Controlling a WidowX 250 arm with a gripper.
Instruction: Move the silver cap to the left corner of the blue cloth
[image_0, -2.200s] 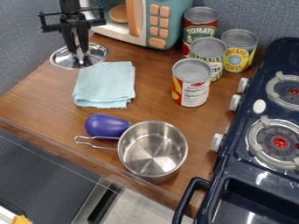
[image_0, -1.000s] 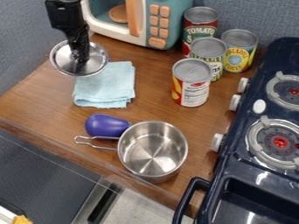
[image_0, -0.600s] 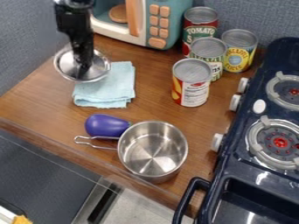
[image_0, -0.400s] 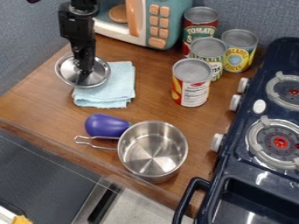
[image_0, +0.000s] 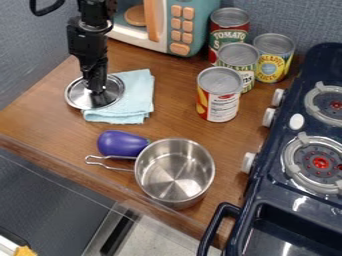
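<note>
The black gripper (image_0: 97, 90) hangs at the upper left, shut on the middle of the silver cap (image_0: 112, 93), a round shiny lid. The cap covers the left side of the folded light blue cloth (image_0: 137, 100) and reaches past its left edge over the wood. Whether the cap's underside touches the cloth I cannot tell. The cloth's upper left part is hidden beneath the cap.
A purple eggplant toy (image_0: 121, 144) and a steel pot (image_0: 175, 172) stand below the cloth. Several cans, one being the front can (image_0: 219, 95), are to the right. A toy microwave (image_0: 163, 25) stands behind, and a dark stove (image_0: 294, 165) lines the right side.
The gripper has carried the cap down the view and slightly right, to the cloth's left side. In the latest frame the cloth's left edge looks slightly shifted.
</note>
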